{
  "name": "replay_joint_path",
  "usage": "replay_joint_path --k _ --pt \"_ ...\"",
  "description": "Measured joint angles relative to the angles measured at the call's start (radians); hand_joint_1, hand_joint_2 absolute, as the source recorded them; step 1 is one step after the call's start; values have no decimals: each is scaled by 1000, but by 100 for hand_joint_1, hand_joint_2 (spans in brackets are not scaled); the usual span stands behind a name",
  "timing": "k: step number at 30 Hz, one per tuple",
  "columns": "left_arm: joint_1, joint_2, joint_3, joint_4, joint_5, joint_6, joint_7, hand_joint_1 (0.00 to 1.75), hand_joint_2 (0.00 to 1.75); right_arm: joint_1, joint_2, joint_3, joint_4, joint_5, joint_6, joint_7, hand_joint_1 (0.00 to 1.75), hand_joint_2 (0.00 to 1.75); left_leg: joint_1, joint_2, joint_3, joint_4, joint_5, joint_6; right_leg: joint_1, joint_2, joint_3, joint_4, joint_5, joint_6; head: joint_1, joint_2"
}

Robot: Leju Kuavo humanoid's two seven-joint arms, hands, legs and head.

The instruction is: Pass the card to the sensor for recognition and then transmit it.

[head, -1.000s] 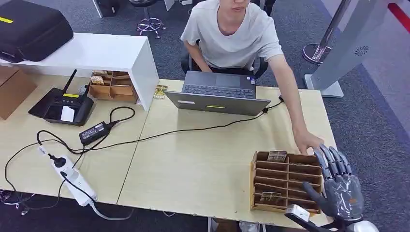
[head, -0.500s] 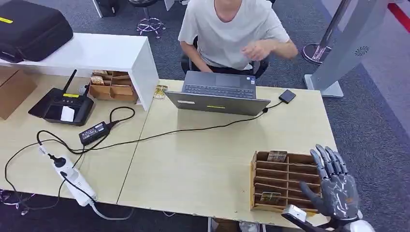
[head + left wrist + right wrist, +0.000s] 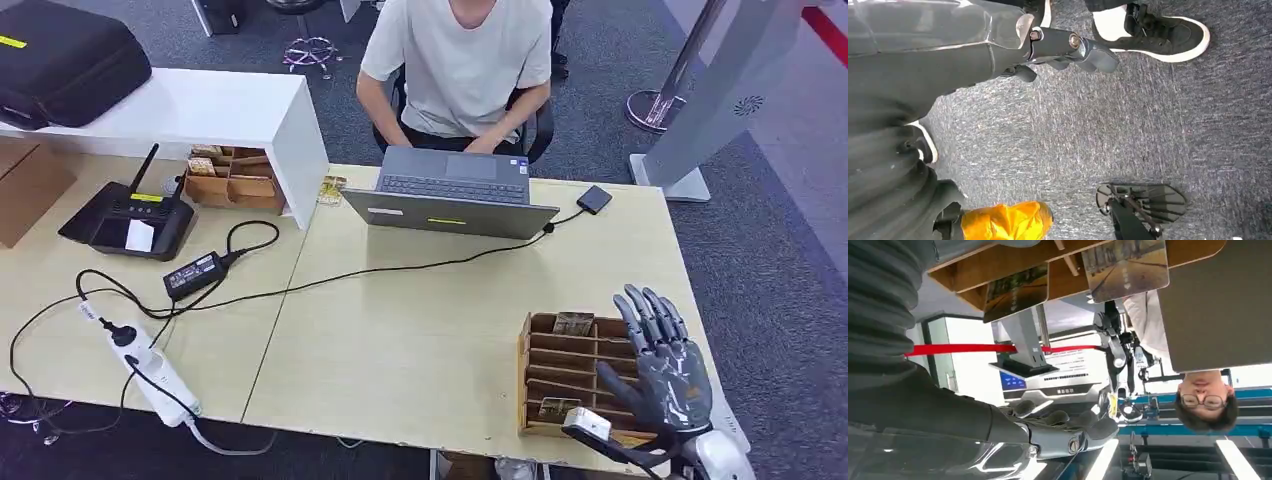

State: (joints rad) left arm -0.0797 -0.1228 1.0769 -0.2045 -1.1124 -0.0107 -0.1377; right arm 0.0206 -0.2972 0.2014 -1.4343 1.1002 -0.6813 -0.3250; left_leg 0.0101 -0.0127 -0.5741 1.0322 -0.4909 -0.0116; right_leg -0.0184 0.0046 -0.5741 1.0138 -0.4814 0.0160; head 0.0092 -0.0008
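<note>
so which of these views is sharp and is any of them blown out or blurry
Head view: evenly lit and sharp, soft shadows, the wooden card rack and right robot hand crisp. Right wrist view: bright backlit windows, the cards close and slightly soft. Left wrist view: carpet clear, glare on the arm cover.

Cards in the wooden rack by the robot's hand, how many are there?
2: one card in the rack's far slot, another card in a near slot. The right hand covers part of the rack, so more may be hidden.
</note>
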Motion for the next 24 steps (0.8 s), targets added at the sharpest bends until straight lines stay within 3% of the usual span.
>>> replay_joint_path --k 13,24 --pt "-1 -2 0 0 -4 0 1 0 175 -39 4 20 49 2 -9 34 0 175 0 0 0 0 0 0 0 0 0 0 0 0 0 0" --pt "2 0 0 0 5 0 1 0 175 13 -48 -115 46 13 -12 31 0 175 0 0 0 1 0 0 0 0 0 0 0 0 0 0"
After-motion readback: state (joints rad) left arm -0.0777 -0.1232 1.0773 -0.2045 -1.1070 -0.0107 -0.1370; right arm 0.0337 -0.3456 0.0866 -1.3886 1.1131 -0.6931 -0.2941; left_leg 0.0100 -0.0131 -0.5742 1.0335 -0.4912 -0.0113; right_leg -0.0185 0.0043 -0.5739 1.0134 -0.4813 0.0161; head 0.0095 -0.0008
